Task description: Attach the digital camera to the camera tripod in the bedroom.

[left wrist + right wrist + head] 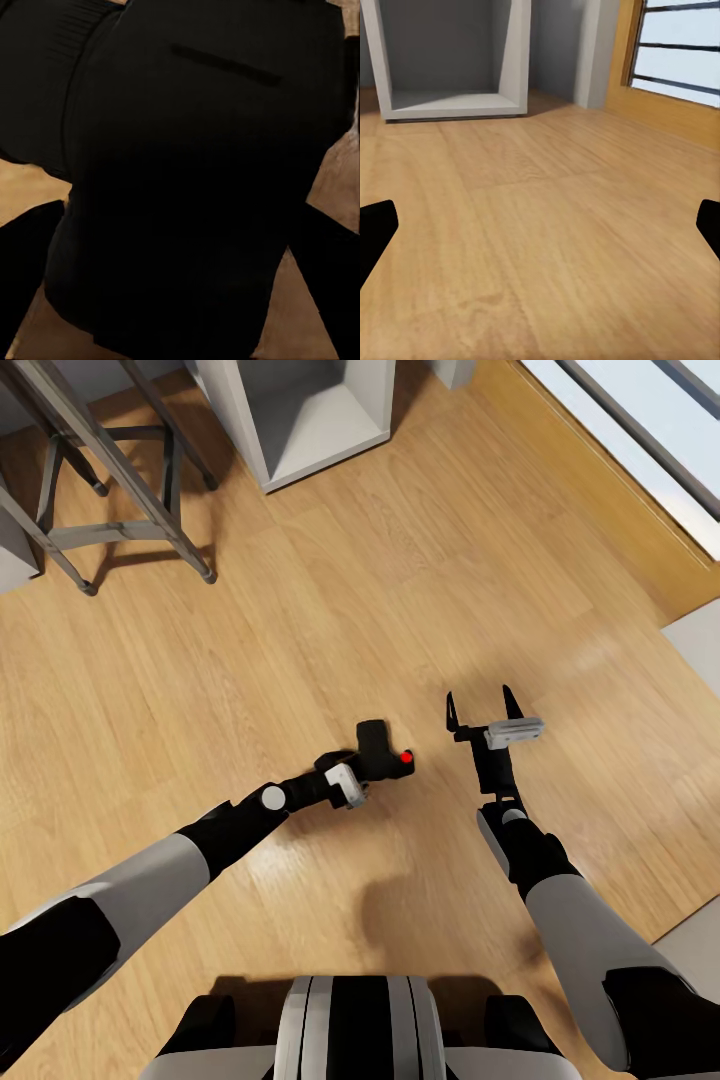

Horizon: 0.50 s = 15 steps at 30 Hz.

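Black and blocky, the digital camera [385, 752] sits clamped in the left end effector [368, 768], held above the light wood floor [300, 660]; its round red button [406, 758] faces away from the arm. In the left wrist view the camera body [187, 187] lies right against the lens between the two dark fingers [330, 277]. The right end effector [484, 709] hovers just beside the camera, its fingers spread wide and holding nothing; in the right wrist view the two fingertips [375, 232] stand at opposite edges with bare floor [547, 240] between them. Well ahead of the left end effector stand thin silver legs with black feet [120, 490]; they belong to a stool, not to the camera tripod. A white cube shelf [310, 420] stands ahead of both end effectors, and a window [675, 52] beyond the right one.
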Motion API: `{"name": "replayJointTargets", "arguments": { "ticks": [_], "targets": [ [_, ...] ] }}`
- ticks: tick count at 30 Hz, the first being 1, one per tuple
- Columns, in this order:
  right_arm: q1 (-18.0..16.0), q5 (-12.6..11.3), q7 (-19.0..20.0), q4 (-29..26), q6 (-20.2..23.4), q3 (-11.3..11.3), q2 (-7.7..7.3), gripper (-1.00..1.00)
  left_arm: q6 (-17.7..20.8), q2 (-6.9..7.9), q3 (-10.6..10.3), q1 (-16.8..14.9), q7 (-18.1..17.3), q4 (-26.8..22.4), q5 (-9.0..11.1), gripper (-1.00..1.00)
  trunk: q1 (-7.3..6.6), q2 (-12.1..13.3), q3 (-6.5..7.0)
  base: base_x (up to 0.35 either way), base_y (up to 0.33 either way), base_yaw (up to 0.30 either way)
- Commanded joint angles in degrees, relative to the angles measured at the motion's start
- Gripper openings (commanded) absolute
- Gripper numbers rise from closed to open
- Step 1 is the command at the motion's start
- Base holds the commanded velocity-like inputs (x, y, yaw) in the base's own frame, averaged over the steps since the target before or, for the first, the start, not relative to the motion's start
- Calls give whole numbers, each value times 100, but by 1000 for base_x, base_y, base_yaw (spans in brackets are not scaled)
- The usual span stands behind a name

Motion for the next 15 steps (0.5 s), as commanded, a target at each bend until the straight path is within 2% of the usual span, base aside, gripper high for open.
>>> {"name": "replayJointTargets", "arguments": {
  "ticks": [1,15],
  "targets": [
    [-3,18,-13,3,-14,9,-3,100,-19,4,-27,-7,6,-2,18,-100,-1,-1,-3,0,0,0],
    [-3,20,-4,3,-12,9,-3,100,-24,3,-26,-7,6,-6,17,-100,-1,-1,-3,0,0,0]
  ]
}}
